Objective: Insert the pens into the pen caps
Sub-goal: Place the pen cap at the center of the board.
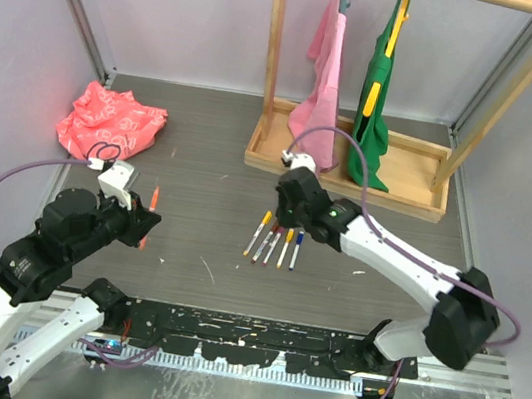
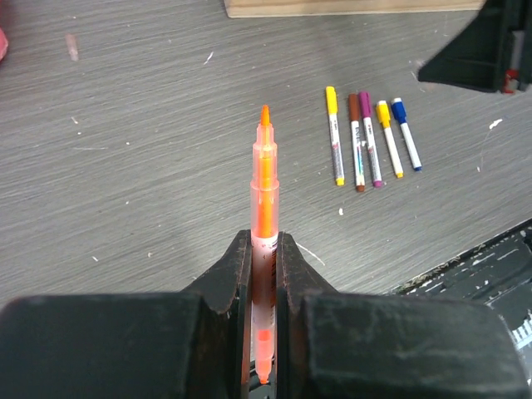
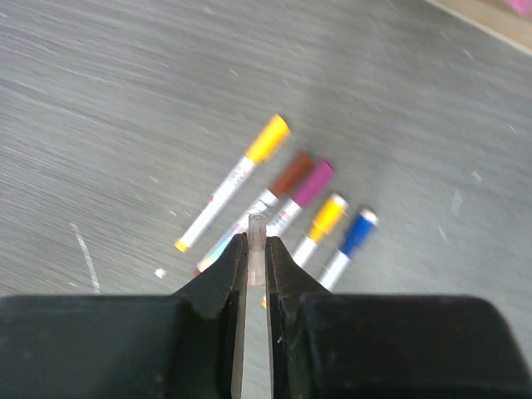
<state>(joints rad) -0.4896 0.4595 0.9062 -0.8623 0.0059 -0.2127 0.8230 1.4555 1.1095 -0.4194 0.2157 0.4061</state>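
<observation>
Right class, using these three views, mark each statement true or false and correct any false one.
1. The left gripper is shut on an orange pen. True.
2. Five pens lie side by side on the table. True.
3. The right gripper is open and empty. False: it is shut on a small pale cap.
4. The orange pen has its cap on. False: its tip is bare.
5. The green cloth lies crumpled on the table. False: it hangs on the wooden rack; the crumpled one is the red cloth.
</observation>
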